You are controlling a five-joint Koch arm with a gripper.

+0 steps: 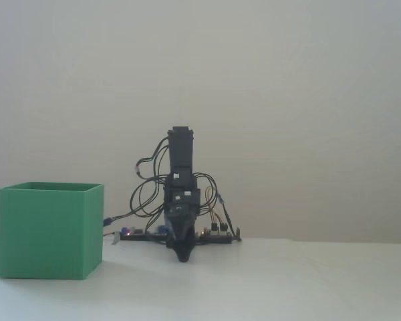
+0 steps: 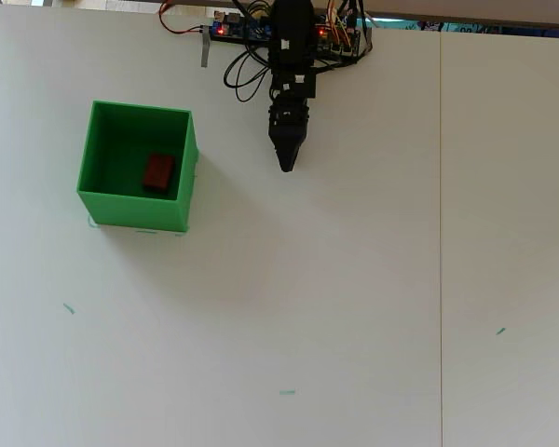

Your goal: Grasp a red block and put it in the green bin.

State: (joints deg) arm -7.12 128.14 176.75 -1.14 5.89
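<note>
In the fixed view I am seeing the hand (image 1: 181, 257) pointing down at the tabletop (image 1: 287, 281), well to the right of the green bin (image 1: 47, 231); I cannot tell its opening here. I judge the job done, so I am simply parking the arm clear of the bin.

In the overhead view the red block (image 2: 157, 172) is lying inside the green bin (image 2: 182, 158). The hand (image 2: 286, 166), right of the bin, is tapering to one dark tip, apparently pinched together and holding nothing.

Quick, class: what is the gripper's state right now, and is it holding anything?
Gripper: shut, holding nothing; the red block lies in the green bin.
</note>
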